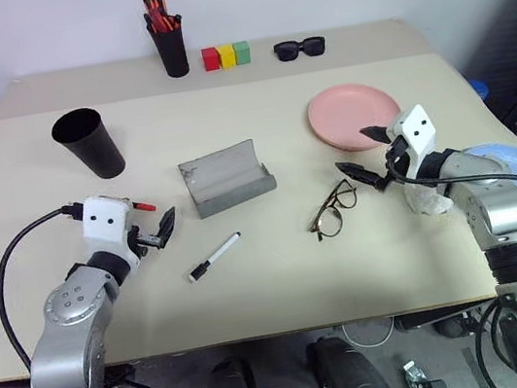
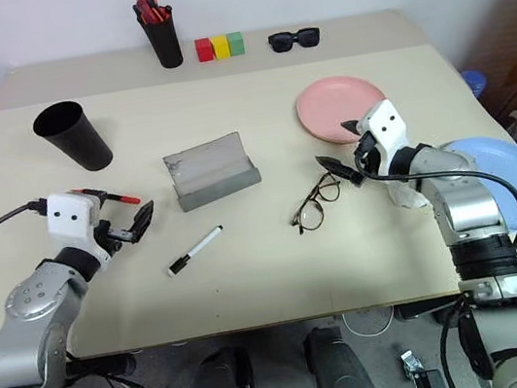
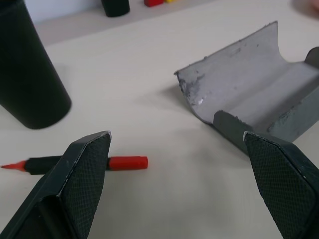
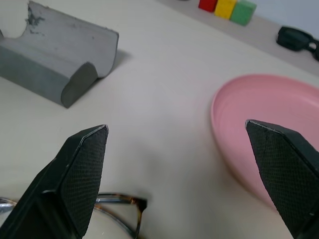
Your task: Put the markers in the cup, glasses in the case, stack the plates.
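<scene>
1. We saw the left gripper (image 1: 157, 227) with its two black fingers spread wide and nothing between them, pointing roughly level across the table (image 1: 283, 288) toward the grey case (image 1: 227, 179).
2. The red marker (image 3: 79, 164) lay on the table just by that gripper, partly hidden behind one finger in the wrist view; whether it touched the finger we could not tell.
3. Behind those fingers the left wrist and forearm reached in from the table's near left edge, elbow bent.
4. The right gripper (image 1: 370, 153) likewise had its fingers well apart and empty, aimed inward toward the table's middle, hovering between the glasses (image 1: 333, 210) and the pink plate (image 1: 352, 112).
5. The right forearm came in from the near right corner, passing over the blue plate (image 2: 507, 176), which sat at the table's right edge.
6. The case stood open near the centre, lining facing the robot.
7. The white marker (image 1: 214, 256) lay in front of the case, between the two arms.
8. The black cup (image 1: 88, 142) stood upright at the far left, close to the red marker but well apart from the white one.
9. Along the back sat a pen pot (image 1: 169, 43), coloured blocks (image 1: 226, 56) and sunglasses (image 1: 299, 48).
</scene>
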